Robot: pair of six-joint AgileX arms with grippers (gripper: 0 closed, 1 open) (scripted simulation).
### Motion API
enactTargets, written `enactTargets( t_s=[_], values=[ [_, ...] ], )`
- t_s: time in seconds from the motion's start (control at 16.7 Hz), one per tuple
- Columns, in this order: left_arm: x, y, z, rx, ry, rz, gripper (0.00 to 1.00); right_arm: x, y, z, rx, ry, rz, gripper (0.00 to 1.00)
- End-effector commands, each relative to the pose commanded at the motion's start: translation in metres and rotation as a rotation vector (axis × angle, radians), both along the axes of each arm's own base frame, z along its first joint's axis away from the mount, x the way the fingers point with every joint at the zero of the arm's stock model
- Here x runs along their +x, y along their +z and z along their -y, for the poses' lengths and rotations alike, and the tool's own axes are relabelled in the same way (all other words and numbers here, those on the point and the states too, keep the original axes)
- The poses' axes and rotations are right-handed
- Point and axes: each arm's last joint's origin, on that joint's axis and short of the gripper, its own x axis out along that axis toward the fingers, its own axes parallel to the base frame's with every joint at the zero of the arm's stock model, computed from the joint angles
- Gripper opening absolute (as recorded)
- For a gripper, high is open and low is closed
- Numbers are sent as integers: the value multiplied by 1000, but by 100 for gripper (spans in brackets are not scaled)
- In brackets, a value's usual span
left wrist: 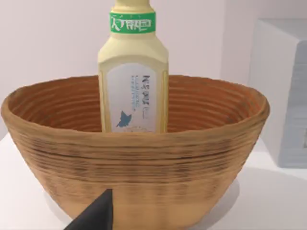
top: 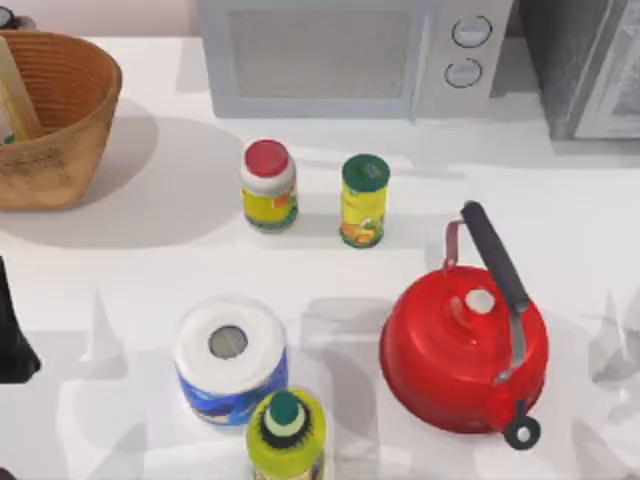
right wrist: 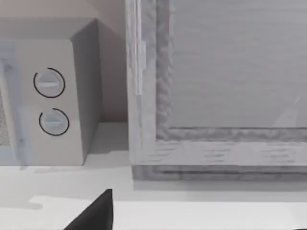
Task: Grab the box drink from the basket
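Standing upright in the basket, the box drink is faced at 12 o'clock by the left gripper, the nearer one; finger state cannot be told.

Looks like a rendered home kitchen to me. There's a white counter with a pale grey microwave with two round dials against the back wall, a glossy red kettle with a dark handle, a white paper towel roll in blue wrap, a red-lidded yellow jar, a green-lidded yellow can and a light brown woven wicker basket. Typical pantry and countertop stuff.
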Motion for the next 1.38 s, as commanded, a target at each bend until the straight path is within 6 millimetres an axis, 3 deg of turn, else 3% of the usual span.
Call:
enactTargets(
  t_s=[0.3, 0.6, 0.84, 1.02, 1.38],
  values=[
    [3, 4, 0, -4, -2, -6, 100, 0, 0, 0, 0, 0, 0, 100],
    [24, 30, -3, -9, -8, -11, 100, 0, 0, 0, 0, 0, 0, 100],
    [61, 50, -8, -9, -11, -3, 100, 0, 0, 0, 0, 0, 0, 100],
    [98, 56, -15, -9, -12, 1, 100, 0, 0, 0, 0, 0, 0, 100],
    [171, 30, -33, -8, -13, -5, 100, 0, 0, 0, 0, 0, 0, 100]
  ],
)
